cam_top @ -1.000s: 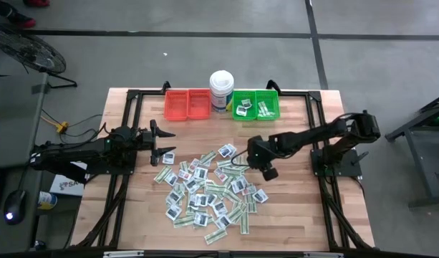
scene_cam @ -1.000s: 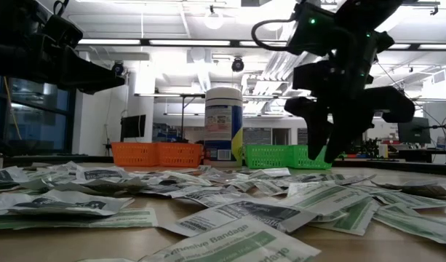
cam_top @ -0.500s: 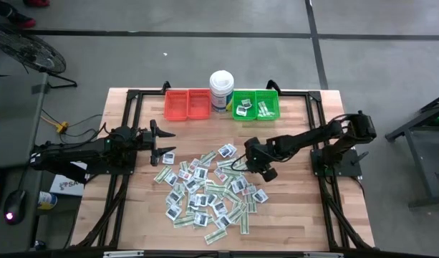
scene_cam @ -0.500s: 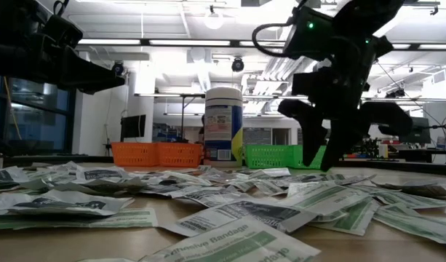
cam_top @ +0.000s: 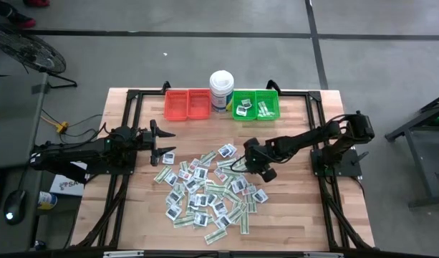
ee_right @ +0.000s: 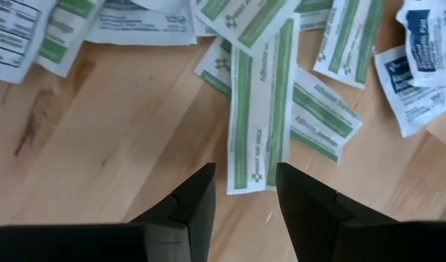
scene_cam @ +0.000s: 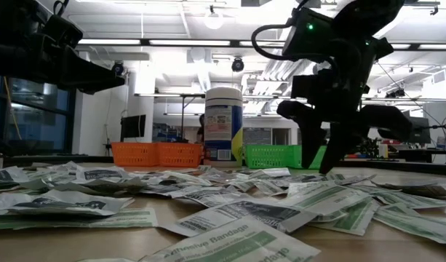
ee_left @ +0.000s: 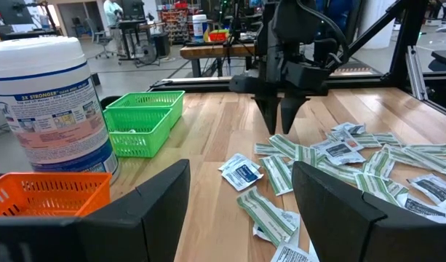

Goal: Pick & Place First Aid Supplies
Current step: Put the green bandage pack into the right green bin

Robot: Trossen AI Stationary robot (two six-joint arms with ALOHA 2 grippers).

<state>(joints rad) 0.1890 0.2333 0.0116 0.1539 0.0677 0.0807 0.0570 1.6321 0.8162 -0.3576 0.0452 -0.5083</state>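
The first aid supplies (cam_top: 205, 190) lie as a loose heap of white square packets and green-and-white strips on the middle of the wooden table. My right gripper (cam_top: 243, 163) points steeply down at the heap's right edge, open, its fingertips (scene_cam: 326, 166) just above the wood. In the right wrist view a green-and-white strip (ee_right: 255, 124) lies flat just ahead of the open fingers (ee_right: 244, 191), untouched. My left gripper (cam_top: 162, 143) waits level at the heap's left side, open, with nothing between its fingers (ee_left: 237, 211).
At the far edge stand a red bin (cam_top: 187, 104), a tall white tub (cam_top: 221, 89) and a green bin (cam_top: 255, 104) that holds a few packets. Black frame rails (cam_top: 133, 107) run along the table's sides. Bare wood lies right of the heap.
My right gripper has rolled a little about its own axis and edged toward the heap's right edge, staying open. The packets have not moved.
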